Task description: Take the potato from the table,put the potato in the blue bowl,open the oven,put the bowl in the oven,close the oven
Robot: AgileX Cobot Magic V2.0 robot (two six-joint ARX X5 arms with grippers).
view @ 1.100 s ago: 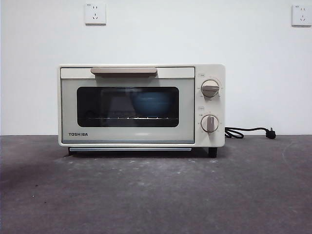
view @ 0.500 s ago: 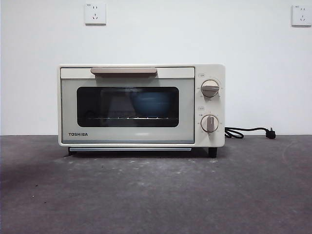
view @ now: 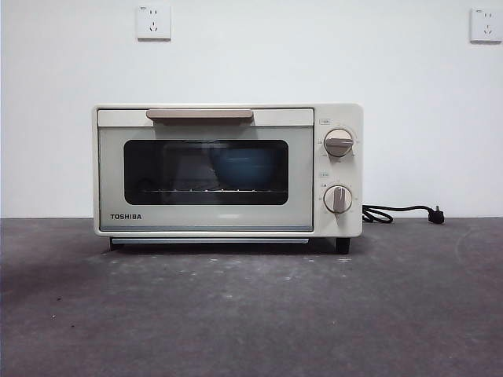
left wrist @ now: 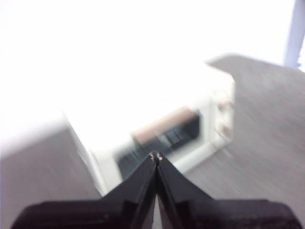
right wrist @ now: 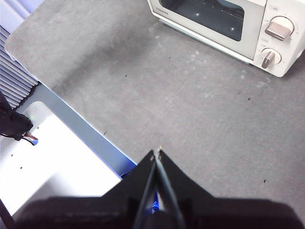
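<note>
The cream-white oven [view: 228,170] stands on the dark grey table [view: 251,314] with its door shut. Through the dark glass the blue bowl [view: 242,168] shows on the rack inside. The potato is hidden from view. My left gripper [left wrist: 156,156] is shut and empty, held high above and in front of the oven [left wrist: 181,124], which looks blurred there. My right gripper [right wrist: 157,152] is also shut with nothing in it, hovering over the table's near edge, well away from the oven [right wrist: 228,24].
A black cord [view: 401,212] with a plug lies on the table to the right of the oven. Two wall sockets [view: 153,22] sit on the white wall behind. A white lower surface [right wrist: 52,162] lies beyond the table edge under the right gripper.
</note>
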